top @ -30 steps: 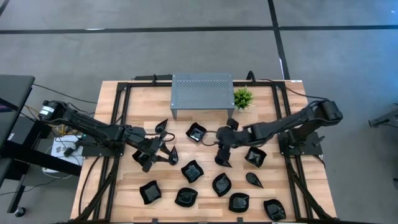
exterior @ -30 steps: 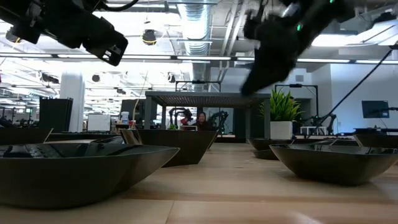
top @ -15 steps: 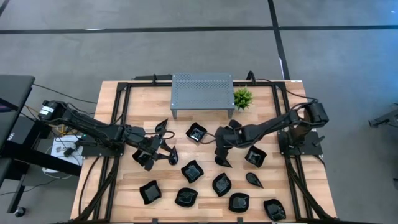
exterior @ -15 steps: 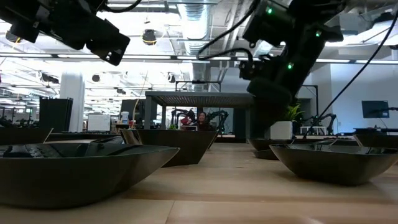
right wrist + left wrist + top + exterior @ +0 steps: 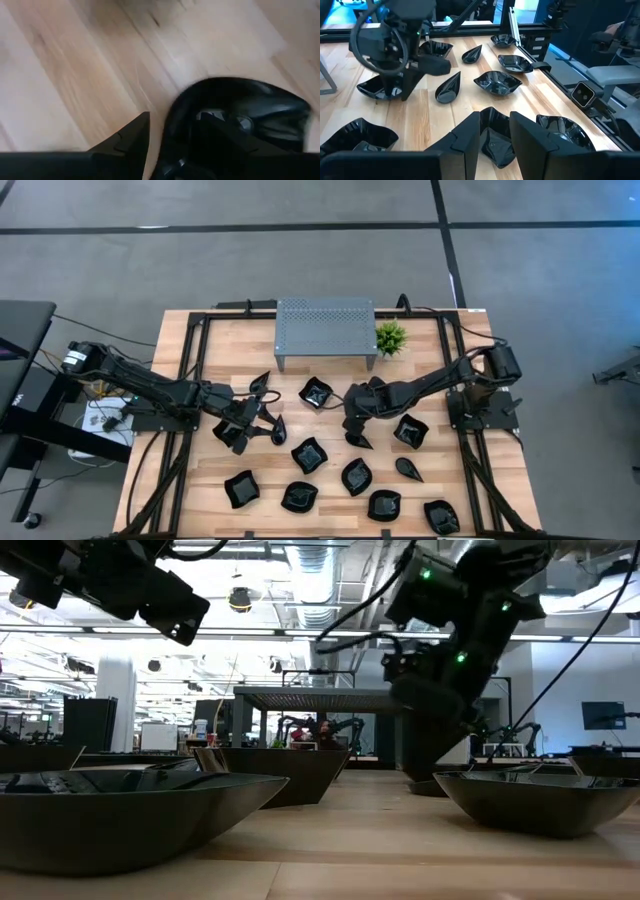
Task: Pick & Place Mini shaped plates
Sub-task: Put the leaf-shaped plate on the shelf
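Observation:
Several glossy black mini shaped plates lie on the wooden table, among them a wavy square one (image 5: pixel 308 455) and a teardrop (image 5: pixel 407 470). My right gripper (image 5: pixel 356 432) (image 5: pixel 172 137) is down at the table near its middle, pointing steeply down and open. Its fingers straddle the rim of a rounded plate (image 5: pixel 240 107), one over the wood and one over the plate's hollow; whether they touch it I cannot tell. My left gripper (image 5: pixel 258 420) (image 5: pixel 495 125) hangs open, high over the table's left half. The wavy plate (image 5: pixel 495 142) shows on the table through its gap.
A grey perforated metal stand (image 5: pixel 325 330) and a small green plant (image 5: pixel 390 337) are at the far edge. Black frame rails (image 5: pixel 190 380) run along both table sides. More plates (image 5: pixel 383 505) fill the near half. A teardrop plate (image 5: pixel 447 87) lies right beside my right gripper.
My right gripper has come down from well above the plates to table level, shifting slightly toward the table's left edge and rolling at the wrist. Its finger gap looks unchanged. No plate has moved.

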Available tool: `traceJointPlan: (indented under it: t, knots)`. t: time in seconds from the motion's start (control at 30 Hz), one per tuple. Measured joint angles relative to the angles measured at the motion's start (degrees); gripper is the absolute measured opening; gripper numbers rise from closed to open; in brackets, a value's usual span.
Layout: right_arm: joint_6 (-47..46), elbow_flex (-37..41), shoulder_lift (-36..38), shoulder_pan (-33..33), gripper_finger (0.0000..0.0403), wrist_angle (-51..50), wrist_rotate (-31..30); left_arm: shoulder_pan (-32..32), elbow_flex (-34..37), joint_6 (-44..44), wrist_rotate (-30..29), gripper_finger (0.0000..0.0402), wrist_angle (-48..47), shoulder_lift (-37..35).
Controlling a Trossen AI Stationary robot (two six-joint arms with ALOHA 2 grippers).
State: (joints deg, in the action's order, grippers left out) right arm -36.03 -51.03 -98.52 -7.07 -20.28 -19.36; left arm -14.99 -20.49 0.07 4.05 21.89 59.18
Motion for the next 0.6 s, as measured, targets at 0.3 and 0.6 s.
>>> traceJointPlan:
  t: [0.3,0.6]
  knots:
    - [-0.14,0.01,-0.36,1.57,0.0051,0.07,2.37,-0.02,0.0,0.09,0.02,0.0108,0.08,-0.12]
    - [4.51,-6.15,0.19,-0.25,0.0009,-1.23,4.82,-0.02,0.0,0.09,0.02,0.0108,0.04,-0.24]
